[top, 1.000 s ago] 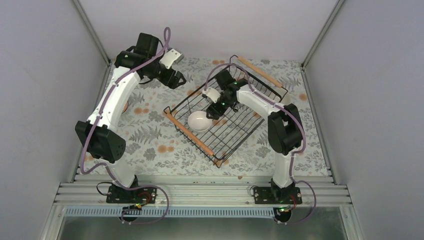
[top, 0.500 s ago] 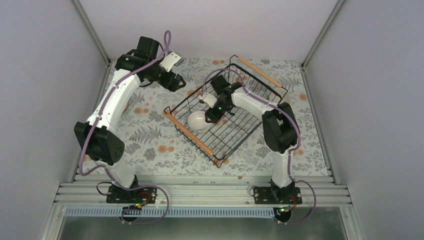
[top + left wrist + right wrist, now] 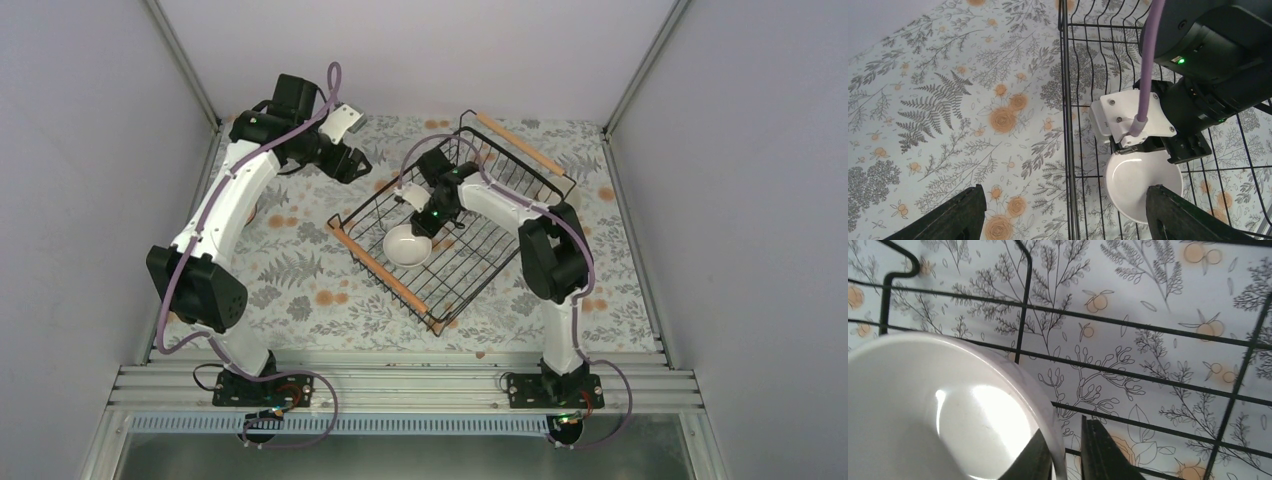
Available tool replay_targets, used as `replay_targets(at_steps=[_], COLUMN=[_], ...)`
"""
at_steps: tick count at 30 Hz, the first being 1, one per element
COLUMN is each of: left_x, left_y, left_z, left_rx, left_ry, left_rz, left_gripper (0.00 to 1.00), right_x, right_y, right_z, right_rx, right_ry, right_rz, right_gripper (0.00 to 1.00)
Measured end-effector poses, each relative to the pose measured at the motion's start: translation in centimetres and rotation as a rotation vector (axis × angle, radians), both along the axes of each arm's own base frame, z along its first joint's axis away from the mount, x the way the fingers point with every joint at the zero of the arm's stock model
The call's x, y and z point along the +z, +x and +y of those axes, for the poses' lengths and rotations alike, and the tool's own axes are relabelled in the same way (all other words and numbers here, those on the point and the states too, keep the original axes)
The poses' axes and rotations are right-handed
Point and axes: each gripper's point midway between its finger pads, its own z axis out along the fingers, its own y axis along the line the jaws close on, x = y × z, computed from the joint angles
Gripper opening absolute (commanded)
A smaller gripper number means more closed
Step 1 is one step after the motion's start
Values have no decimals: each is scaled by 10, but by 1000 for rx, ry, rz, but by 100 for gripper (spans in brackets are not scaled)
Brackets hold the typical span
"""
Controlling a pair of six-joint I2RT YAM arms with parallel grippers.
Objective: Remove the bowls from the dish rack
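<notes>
One white bowl [image 3: 408, 246] sits tilted inside the black wire dish rack [image 3: 384, 268], near its left corner. My right gripper [image 3: 425, 222] reaches down into the rack and is shut on the bowl's far rim. In the right wrist view one finger sits inside the bowl [image 3: 923, 405] and the other outside its rim, with the right gripper [image 3: 1065, 435] pinching it. My left gripper [image 3: 350, 160] hovers open above the table beyond the rack's left corner. Its wrist view looks down on the bowl [image 3: 1140, 182], the rack's edge wire [image 3: 1063, 100] and the right gripper [image 3: 1158, 145]; the left gripper [image 3: 1065, 220] holds nothing.
The rack has a second wooden handle [image 3: 520, 145] at the back right. A floral cloth [image 3: 300, 270] covers the table, and grey walls close it in on three sides. A reddish-rimmed round thing [image 3: 251, 213] peeks out from behind the left arm.
My right gripper has moved left and down onto the bowl's rim and closed on it. The bowl has shifted slightly and tipped. The left arm has barely moved.
</notes>
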Motion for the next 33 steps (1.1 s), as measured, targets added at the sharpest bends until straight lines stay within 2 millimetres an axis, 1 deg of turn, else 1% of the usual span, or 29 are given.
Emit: replay_targets(at_steps=[5, 7, 11, 13, 15, 19, 20, 23, 25, 27, 30, 31, 33], left_x=[1, 1, 1, 2, 2, 2, 2, 2, 2, 2, 3, 3, 5], left_y=[0, 0, 1, 1, 1, 1, 2, 2, 2, 2, 2, 2, 2], left_z=[0, 0, 0, 0, 0, 0, 0, 0, 0, 0, 0, 0, -1], left_rx=[0, 0, 0, 1, 1, 1, 1, 1, 1, 1, 0, 0, 0], left_ry=[-1, -1, -1, -2, -2, -2, -2, -2, -2, -3, -3, -4, -5], left_rz=[-4, -4, -6, -8, -9, -11, -11, -12, -12, -12, -14, -14, -18], left_gripper=[80, 80, 80, 80, 80, 80, 80, 80, 80, 80, 80, 80, 80], right_x=[16, 30, 73, 94, 110, 133, 139, 169, 198, 228, 267, 277, 290], right_y=[5, 6, 11, 13, 17, 31, 36, 56, 68, 75, 74, 72, 66], right_z=[-2, -5, -14, -23, -35, -69, -80, -125, -161, -202, -259, -276, -304], right_rx=[-10, -15, -38, -59, -86, -168, -194, -303, -390, -480, -610, -649, -715], right_ry=[5, 10, 54, 77, 91, 100, 100, 114, 127, 134, 124, 118, 100], right_rz=[-43, -72, -152, -190, -216, -250, -259, -318, -387, -464, -571, -603, -649], right_gripper=[4, 4, 4, 4, 4, 4, 4, 4, 4, 4, 4, 4, 4])
